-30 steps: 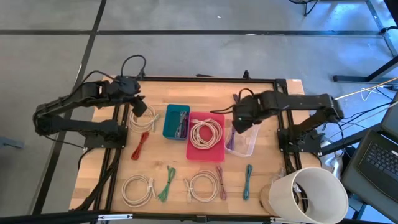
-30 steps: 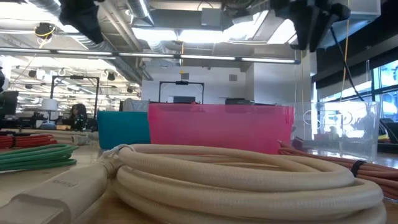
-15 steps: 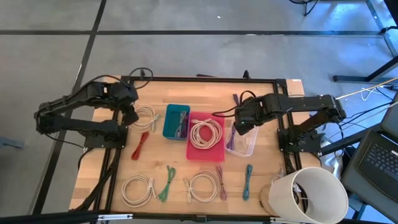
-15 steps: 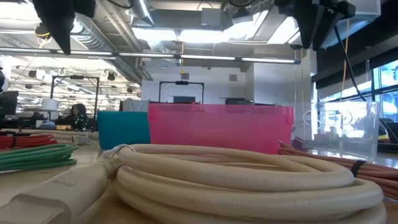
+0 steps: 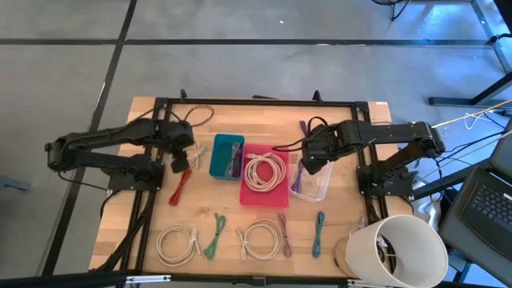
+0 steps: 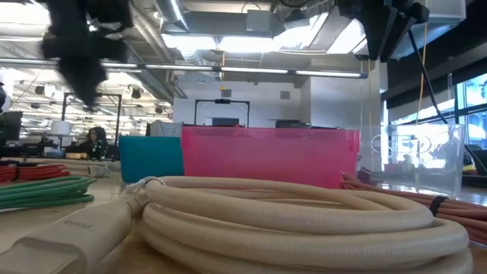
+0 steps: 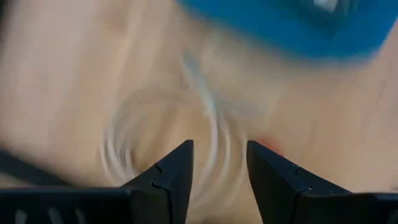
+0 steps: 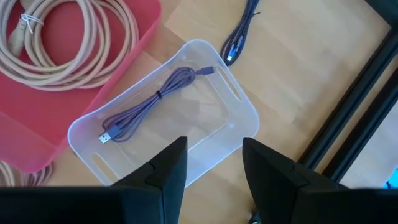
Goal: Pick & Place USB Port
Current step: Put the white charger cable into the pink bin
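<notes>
Cream cable (image 6: 289, 213), coiled on the wooden table (image 5: 128, 216), fills the front of the low view, with the pink bin (image 5: 264, 178), the teal bin (image 5: 226, 156) and the clear tub (image 8: 168, 118) standing in a row behind it. Over the clear tub hangs the right gripper (image 8: 211, 168), fingers parted with nothing between them, above the purple USB cable (image 8: 152, 102) lying inside. Left gripper (image 7: 217, 171) is likewise part open and empty, over a blurred white coil (image 7: 168, 149) just beside the teal bin.
</notes>
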Tool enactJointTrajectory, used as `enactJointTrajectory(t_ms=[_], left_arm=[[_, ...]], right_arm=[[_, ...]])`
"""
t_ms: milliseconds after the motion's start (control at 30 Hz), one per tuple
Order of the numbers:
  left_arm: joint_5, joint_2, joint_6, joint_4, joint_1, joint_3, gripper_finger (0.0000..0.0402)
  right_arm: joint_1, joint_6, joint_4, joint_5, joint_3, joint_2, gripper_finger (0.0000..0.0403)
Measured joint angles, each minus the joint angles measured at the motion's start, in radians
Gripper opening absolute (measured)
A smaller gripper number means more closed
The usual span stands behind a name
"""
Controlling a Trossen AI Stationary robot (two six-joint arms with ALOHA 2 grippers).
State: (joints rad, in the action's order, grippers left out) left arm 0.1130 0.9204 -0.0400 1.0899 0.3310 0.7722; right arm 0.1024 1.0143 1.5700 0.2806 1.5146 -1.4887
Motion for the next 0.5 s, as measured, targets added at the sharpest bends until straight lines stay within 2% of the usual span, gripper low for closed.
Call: enactJointTrajectory(t_ms=[67, 267, 500], left_arm=[[-0.007, 0.022, -0.03, -0.038, 0.011, -0.009, 0.0141], [-0.132, 0.115, -0.156, -0.049, 0.072, -0.037, 0.0141], [-0.088, 0.236, -0.149, -0.088, 0.117, -0.046, 0.0141]], right_arm=[[0.0, -0.005, -0.002, 0.0, 0.0, 0.0, 0.0157], [0.0, -0.005, -0.003, 0.014, 0.0, 0.0, 0.0157], [0.0, -0.005, -0.005, 0.014, 0.0, 0.0, 0.0157]])
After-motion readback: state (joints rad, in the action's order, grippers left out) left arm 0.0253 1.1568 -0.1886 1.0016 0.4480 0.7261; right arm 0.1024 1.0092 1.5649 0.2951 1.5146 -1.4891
